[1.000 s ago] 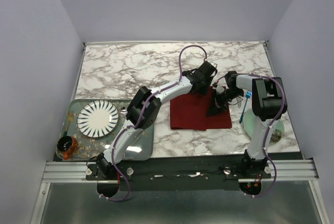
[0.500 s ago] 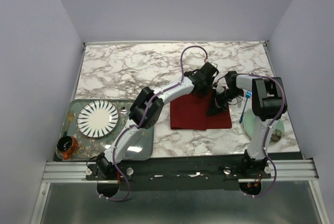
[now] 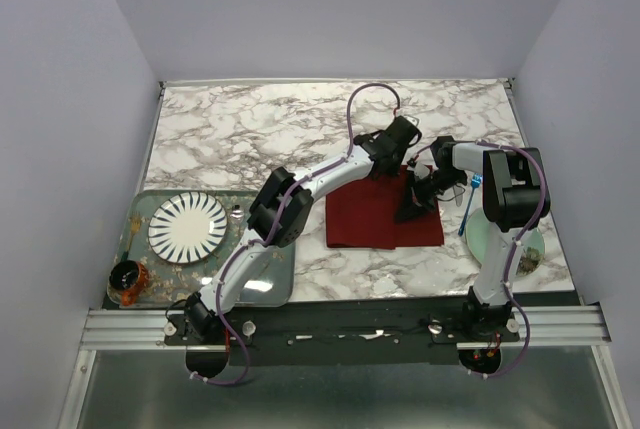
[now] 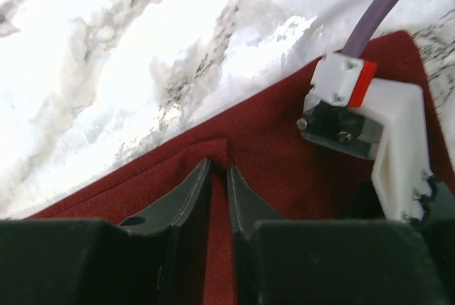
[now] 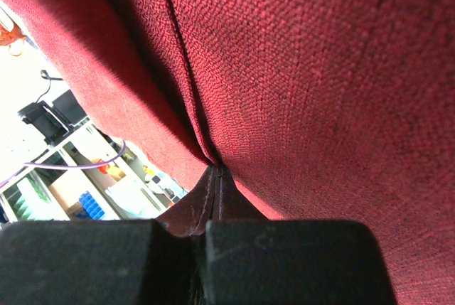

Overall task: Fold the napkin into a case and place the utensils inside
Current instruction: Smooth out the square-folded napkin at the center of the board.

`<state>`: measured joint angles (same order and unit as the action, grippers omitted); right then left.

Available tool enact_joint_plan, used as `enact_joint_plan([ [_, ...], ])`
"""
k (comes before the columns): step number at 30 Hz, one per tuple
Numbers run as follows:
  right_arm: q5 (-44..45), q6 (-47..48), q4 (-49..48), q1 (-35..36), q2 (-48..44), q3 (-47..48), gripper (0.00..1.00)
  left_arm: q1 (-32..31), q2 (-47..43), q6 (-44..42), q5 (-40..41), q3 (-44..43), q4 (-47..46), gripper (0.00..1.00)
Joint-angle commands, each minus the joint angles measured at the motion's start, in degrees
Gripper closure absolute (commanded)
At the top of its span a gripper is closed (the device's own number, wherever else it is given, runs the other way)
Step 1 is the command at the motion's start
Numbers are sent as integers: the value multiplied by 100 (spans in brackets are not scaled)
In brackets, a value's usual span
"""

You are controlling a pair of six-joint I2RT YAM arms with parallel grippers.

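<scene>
Napkin (image 3: 370, 221) is lying right of centre on the bench (image 3: 240, 129), looking soft, light and floppy, so best gripped at the hems: left gripper (image 4: 219, 170) is pinching a far-edge pucker, and right gripper (image 5: 217, 173) is clamping a raised fold near its right edge.

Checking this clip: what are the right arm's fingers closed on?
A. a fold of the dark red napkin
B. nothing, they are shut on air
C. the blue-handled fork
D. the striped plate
A: in the right wrist view the right fingers meet on a pinched crease of the napkin, whose red cloth fills most of that view.
</scene>
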<state>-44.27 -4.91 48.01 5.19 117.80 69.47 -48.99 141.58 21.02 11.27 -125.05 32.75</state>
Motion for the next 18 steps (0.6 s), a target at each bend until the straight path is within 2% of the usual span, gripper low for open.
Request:
enact_joint_plan([
  [1,296,-116,-72,26,340,-136,99,21,142,-168,244,-379,-102,77],
  [7,270,-116,-81,35,340,-127,99,39,203,-282,174,-432,-137,80],
  [10,217,-124,-64,35,332,-109,99,39,230,-282,104,-397,-138,78],
  [11,200,-116,-64,35,323,-101,99,39,230,-274,95,-397,-129,75],
  [12,173,-107,-46,35,305,-92,99,39,230,-265,78,-379,-129,62],
  [13,138,-90,6,35,270,-57,99,39,230,-265,60,-379,-120,56],
  [15,112,-19,94,35,200,-22,96,65,212,-256,51,-388,-94,47],
  [18,147,156,358,26,16,101,87,170,63,-134,-54,-406,-59,43],
])
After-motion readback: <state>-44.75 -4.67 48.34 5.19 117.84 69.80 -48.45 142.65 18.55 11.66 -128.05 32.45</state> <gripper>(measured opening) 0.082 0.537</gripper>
